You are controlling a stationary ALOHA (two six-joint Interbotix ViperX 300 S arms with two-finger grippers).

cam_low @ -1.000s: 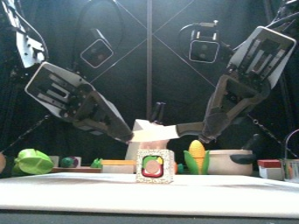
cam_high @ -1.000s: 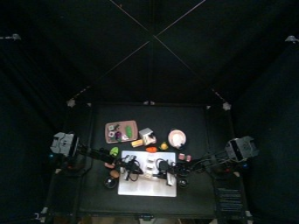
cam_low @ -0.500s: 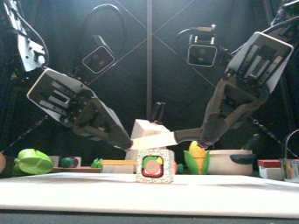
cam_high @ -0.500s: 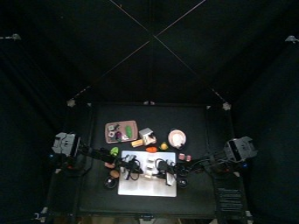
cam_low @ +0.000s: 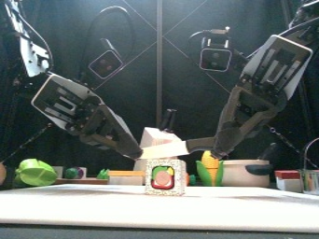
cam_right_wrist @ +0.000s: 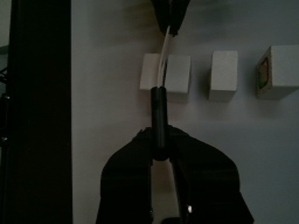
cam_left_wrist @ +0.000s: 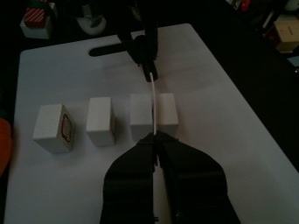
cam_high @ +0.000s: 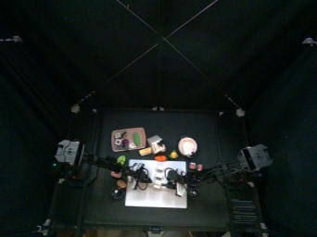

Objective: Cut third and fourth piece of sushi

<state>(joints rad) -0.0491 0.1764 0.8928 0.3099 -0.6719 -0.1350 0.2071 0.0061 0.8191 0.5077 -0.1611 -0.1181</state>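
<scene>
From above, both arms meet over the white cutting board [cam_high: 158,182] near the table's front edge.

At table height, the sushi roll [cam_low: 163,176] lies with its end facing the camera, and the arms slope down behind it.

In the left wrist view, the left gripper [cam_left_wrist: 156,150] is clamped on the knife [cam_left_wrist: 156,105], whose blade lies across the uncut block [cam_left_wrist: 155,115] beside two cut pieces [cam_left_wrist: 77,125].

In the right wrist view, the right gripper [cam_right_wrist: 163,143] pinches the knife's other end, probably to steady the cut.
</scene>
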